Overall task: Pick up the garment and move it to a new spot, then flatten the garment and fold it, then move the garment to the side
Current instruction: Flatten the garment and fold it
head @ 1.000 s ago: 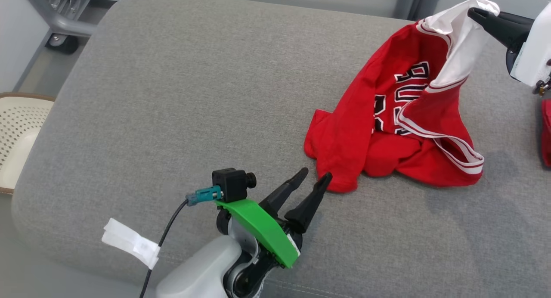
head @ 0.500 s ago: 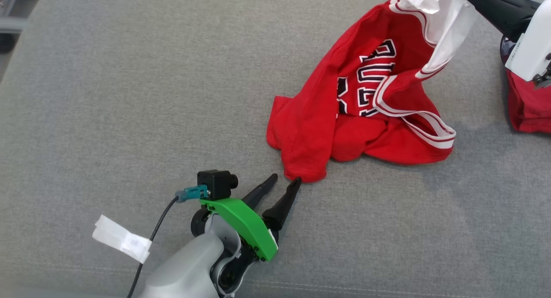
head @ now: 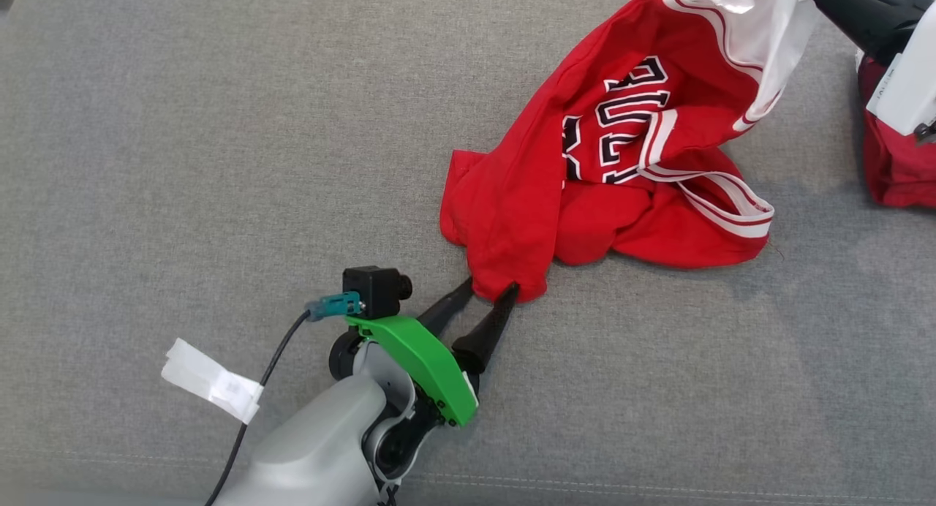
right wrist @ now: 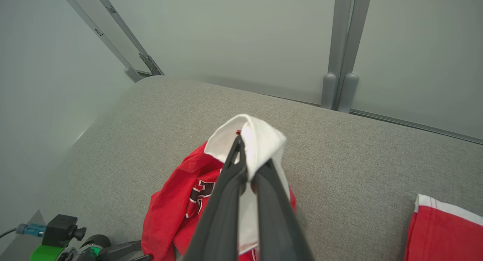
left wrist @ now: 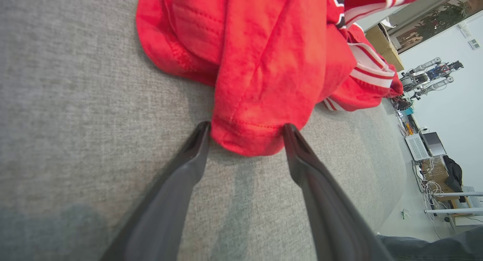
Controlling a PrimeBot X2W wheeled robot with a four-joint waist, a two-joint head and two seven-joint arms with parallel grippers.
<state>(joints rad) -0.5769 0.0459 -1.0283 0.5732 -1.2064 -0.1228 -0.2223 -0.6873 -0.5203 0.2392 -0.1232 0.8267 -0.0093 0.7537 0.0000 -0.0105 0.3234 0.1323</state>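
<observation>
The left gripper (head: 490, 288) has crept forward since the earlier frame. Its jaws, then just short of the red basketball jersey (head: 621, 177), now straddle the jersey's nearest lower corner. The head camera has also swung, so the wider shift across the picture is not the cloth's own.

The left jaws stand spread wide, one finger on either side of that stitched hem corner, and they have not yet closed on it. In the left wrist view the corner sits squarely between the two tips, resting on the grey cushion (head: 219, 162).

The right gripper (right wrist: 241, 151) is clenched on a white-lined edge of the jersey and holds it raised at the far right. From there the garment runs diagonally down to the corner at the left jaws, with its middle heaped and creased on the cushion.

The left arm is plainly the nearer one to that corner. Closing where it stands would probably catch the hem, and the two arms could then draw the jersey out along that diagonal. A second red garment (head: 892, 170) lies just beside the right arm, clear of this one.
</observation>
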